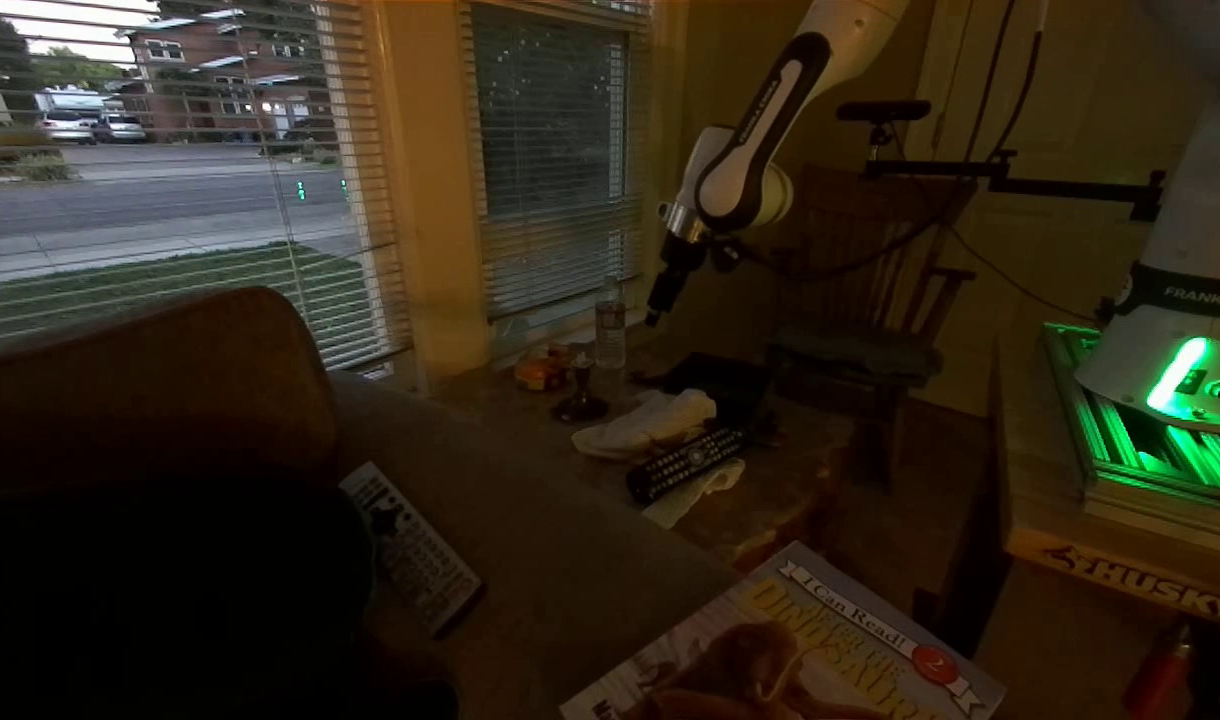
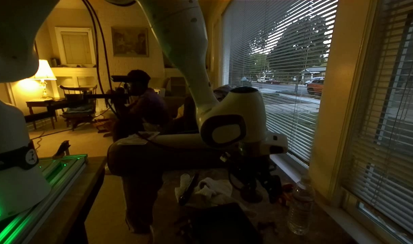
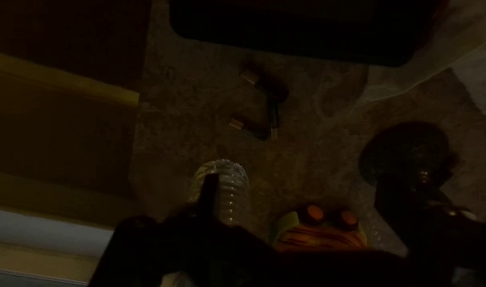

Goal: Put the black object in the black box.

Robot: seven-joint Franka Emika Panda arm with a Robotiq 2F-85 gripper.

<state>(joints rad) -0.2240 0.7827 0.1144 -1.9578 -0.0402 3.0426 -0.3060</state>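
Wrist view: gripper (image 3: 295, 179), fingers well apart; black box (image 3: 294, 40) at twelve o'clock; dark candlestick (image 3: 406, 153), possibly the black object, at three. In an exterior view its stem (image 1: 582, 378) offers the hold; probably stiff, base-heavy. In an exterior view a black remote (image 2: 188, 190), also possible, lies at the box's eleven o'clock.

Your white arm (image 1: 768, 108) has black trim (image 1: 816, 50) and a dark gripper (image 3: 296, 177); around the base (image 1: 1120, 362), a FRANKA band (image 1: 1190, 293); low on the base, green light (image 1: 1177, 372).
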